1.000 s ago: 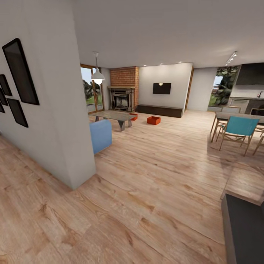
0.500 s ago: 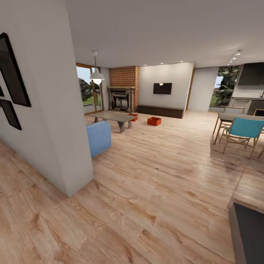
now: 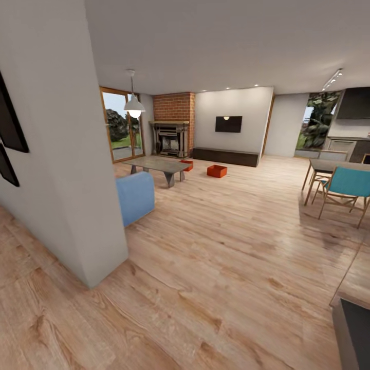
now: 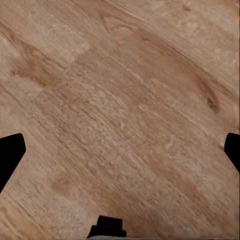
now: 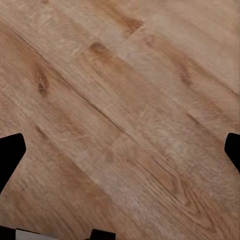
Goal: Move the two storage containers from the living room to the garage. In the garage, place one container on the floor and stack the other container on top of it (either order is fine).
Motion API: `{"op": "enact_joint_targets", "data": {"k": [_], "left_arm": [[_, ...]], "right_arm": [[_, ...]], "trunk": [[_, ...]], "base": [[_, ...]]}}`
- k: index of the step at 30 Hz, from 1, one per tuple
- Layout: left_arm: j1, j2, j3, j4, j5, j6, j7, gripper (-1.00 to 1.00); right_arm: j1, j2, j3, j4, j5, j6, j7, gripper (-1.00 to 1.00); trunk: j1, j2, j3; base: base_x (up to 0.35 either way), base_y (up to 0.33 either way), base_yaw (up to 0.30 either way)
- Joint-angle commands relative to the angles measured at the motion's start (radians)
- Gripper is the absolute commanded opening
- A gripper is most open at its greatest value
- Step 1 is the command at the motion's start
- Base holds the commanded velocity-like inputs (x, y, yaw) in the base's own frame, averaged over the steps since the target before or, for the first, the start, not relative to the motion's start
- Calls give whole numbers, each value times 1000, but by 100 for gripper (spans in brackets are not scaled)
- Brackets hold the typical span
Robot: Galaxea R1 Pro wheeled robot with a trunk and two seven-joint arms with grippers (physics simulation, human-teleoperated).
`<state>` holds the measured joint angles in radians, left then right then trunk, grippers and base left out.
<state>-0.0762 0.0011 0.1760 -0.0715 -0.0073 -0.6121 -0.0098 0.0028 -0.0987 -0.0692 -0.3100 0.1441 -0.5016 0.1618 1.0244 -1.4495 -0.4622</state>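
Both claws, left claw and right claw, are seen spread apart over bare wood plank flooring, nothing held. Compared with a second ago, the wall corner has slid leftward and the far end of the room is closer: the base has been advanced. Beyond the blue sofa, one storage container lies on open floor, the other container just beside the grey low table. Approach is judged in progress; no pickup begun.

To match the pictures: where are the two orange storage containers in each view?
Head view: two storage containers on the far floor, one right of the low table, one at its end.
Left wrist view: bare planks between the fingers.
Right wrist view: bare planks between the fingers.
Shared landmark: wood floor.
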Motion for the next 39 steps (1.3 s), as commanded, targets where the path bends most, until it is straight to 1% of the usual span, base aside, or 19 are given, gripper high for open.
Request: {"op": "enact_joint_targets", "data": {"k": [1, 2, 5, 7, 16, 23, 31, 39], "left_arm": [[-1, 5, 2, -12, -2, 27, -49, 100], [-1, 6, 2, -18, -3, 44, -90, 100], [-1, 7, 2, -23, -3, 56, -119, 100], [-1, 6, 2, -24, -3, 60, -126, 100], [-1, 2, 3, -25, -4, 62, -130, 100], [-1, 7, 4, -25, -3, 59, -131, 100], [-1, 2, 3, -25, -3, 58, -130, 100], [-1, 3, 3, -25, -3, 58, -129, 100]], "right_arm": [[0, 1, -8, -1, 10, -2, 4, 100], [0, 1, -8, -1, 10, -2, 4, 100], [0, 1, -7, -2, 11, -2, 4, 100], [0, 1, -7, -1, 11, -2, 4, 100], [0, 1, -7, -1, 10, -4, 4, 100], [0, 1, -8, 0, 9, -5, 4, 100], [0, 1, -5, 0, 9, -5, 4, 100], [0, 1, -6, 2, 9, -5, 4, 100]], "trunk": [[1, 0, -1], [1, 0, -1], [1, 0, -1], [1, 0, -1], [1, 0, -1], [1, 0, -1], [1, 0, -1], [1, 0, -1]], "base": [[326, 0, 0], [326, 0, 0], [326, 0, 0], [326, 0, 0], [326, 0, 0], [326, 0, 0], [326, 0, -2], [326, 0, -230]]}}
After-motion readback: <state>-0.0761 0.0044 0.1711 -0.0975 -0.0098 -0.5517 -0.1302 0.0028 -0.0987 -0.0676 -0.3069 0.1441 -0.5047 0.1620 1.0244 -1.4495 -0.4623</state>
